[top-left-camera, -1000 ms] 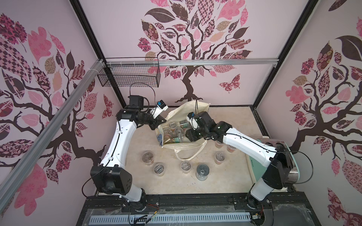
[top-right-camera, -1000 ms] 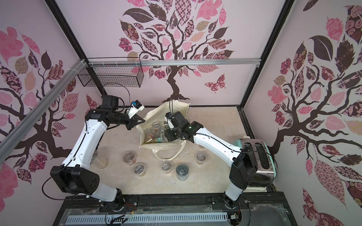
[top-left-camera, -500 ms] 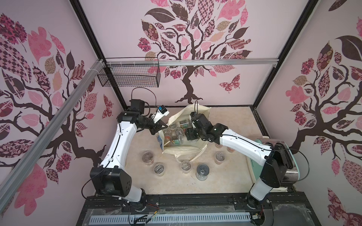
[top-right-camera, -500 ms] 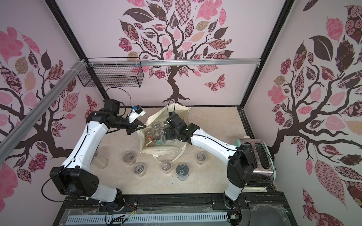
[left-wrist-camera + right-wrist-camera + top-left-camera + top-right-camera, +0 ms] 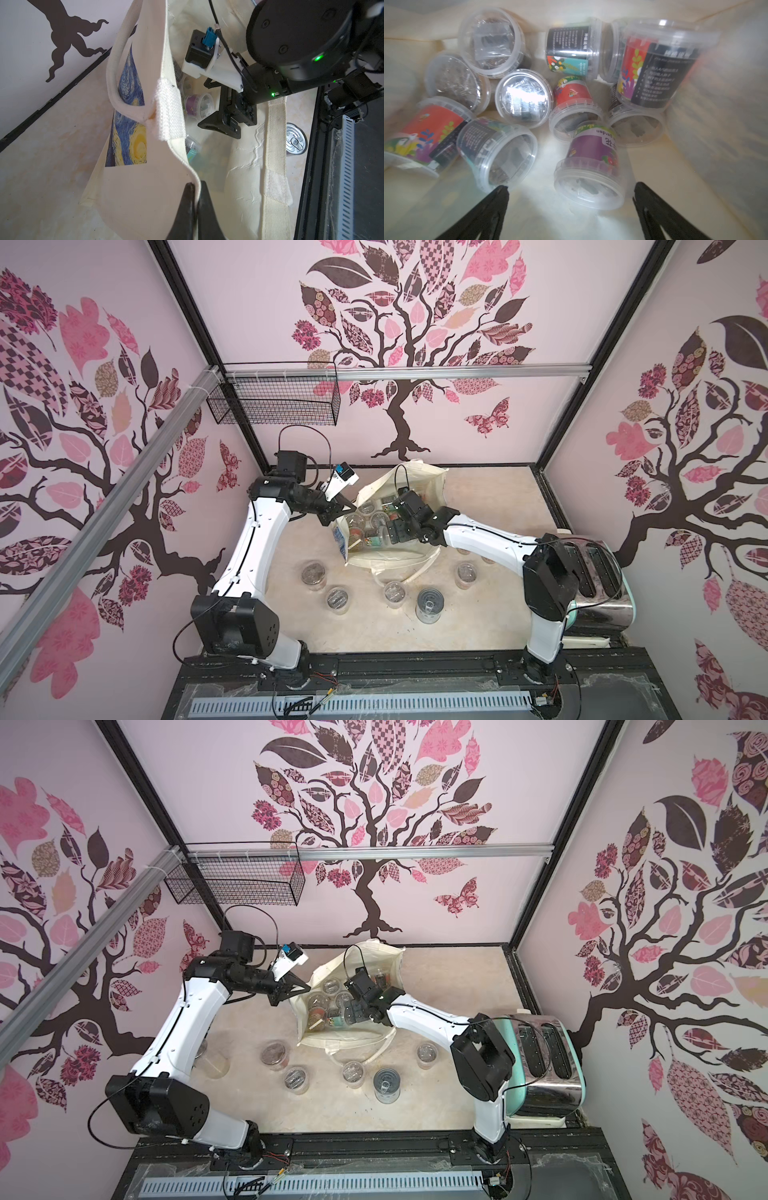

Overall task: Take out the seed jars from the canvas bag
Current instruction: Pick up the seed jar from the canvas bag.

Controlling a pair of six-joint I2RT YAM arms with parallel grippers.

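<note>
Inside the canvas bag (image 5: 145, 197), the next pick is being lined up. My left gripper (image 5: 196, 187) is keeping its jaws clamped flat on the bag's rim and holding the mouth open. My right gripper (image 5: 571, 187), which was hovering at the bag's edge a second ago, is now reaching well down into the bag, with its jaws spreading wide and carrying nothing. That is the change that matters: I am no longer approaching but presenting an open grip to the heap. The seed jars (image 5: 525, 97) are lying jumbled on the bag's bottom, roughly ten of them. Most are tipped on their sides and touching one another, with red, teal and black labels showing. A purple-labelled jar (image 5: 593, 149) is lying closest, on its side with its lid toward me. It is sitting in the gap between my right fingertips (image 5: 503, 190) but is not yet touched by either. Outside the bag, at least four emptied-out jars (image 5: 337, 599) are standing upright on the table (image 5: 374, 635) just in front of the bag's mouth, near a tin can (image 5: 430, 605). So I am judging the job as under way but far from done, since more jars are waiting inside the bag than out. The purple-labelled one looks like the likeliest next catch — though its rounded side may roll as I close on it.
</note>
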